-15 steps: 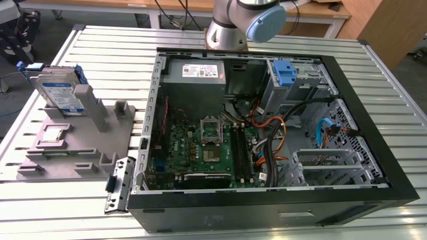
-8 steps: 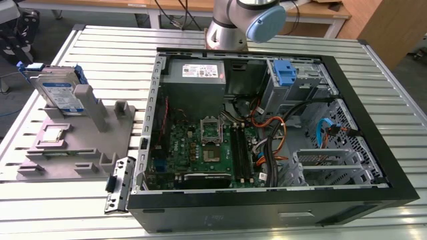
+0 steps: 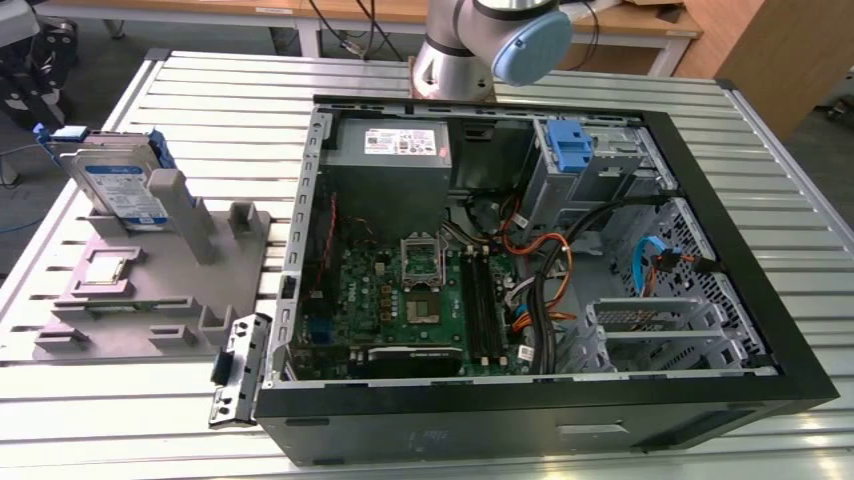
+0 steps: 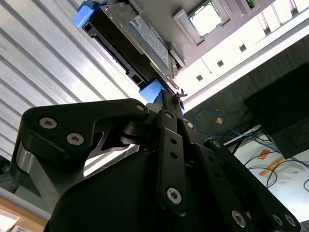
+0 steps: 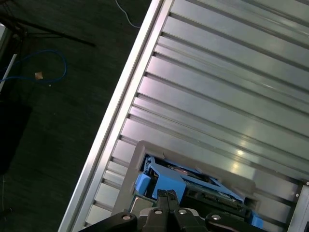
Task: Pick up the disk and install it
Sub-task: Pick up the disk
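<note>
Arm: the arm [image 3: 481,45], a grey column with a blue joint cap, rises at 12 o'clock in the exterior view, behind the computer case [image 3: 534,425]. Its upper links are cut off by the picture's edge.
Gripper: in both wrist views the gripper [image 5: 166,195] [image 4: 171,96] points at one end of the disk, with its tips just beside the blue carrier frame [image 5: 169,182].
Jaws: drawn together, with nothing between them.
Disk: the disk [image 3: 118,185] stands on edge in a grey fixture [image 3: 200,290] at the case's 9 o'clock, outside the case, on the slatted table [image 3: 200,90].
Exterior view: gives the open case with its boards and cables, and the disk's labelled face.
Second wrist view: gives the disk [image 4: 140,38] edge-on and, past it, a processor chip [image 4: 206,18] seated in the fixture.
First wrist view: gives the table's rim and the dark floor [image 5: 48,145] beyond it.
Hidden: the gripper's body covers part of the disk in both wrist views. Whether the tips touch the carrier frame cannot be told.
</note>
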`<action>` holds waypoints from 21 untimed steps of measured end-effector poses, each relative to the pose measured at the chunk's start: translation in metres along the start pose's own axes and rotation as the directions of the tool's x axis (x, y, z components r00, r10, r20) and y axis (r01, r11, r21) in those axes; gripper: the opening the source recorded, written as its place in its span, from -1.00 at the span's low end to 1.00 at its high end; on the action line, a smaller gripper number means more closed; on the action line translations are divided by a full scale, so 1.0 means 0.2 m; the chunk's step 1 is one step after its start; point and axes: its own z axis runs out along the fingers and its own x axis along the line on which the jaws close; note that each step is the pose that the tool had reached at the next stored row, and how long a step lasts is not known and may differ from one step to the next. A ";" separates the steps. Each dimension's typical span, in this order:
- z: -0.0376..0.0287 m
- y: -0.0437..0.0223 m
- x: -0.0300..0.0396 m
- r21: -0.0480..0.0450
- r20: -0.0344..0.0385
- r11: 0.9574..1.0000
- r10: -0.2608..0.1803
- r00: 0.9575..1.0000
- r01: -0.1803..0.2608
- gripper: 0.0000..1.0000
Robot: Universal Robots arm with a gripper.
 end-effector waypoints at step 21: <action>0.003 0.006 0.016 0.000 -0.002 0.999 -0.033 0.999 0.033 -0.79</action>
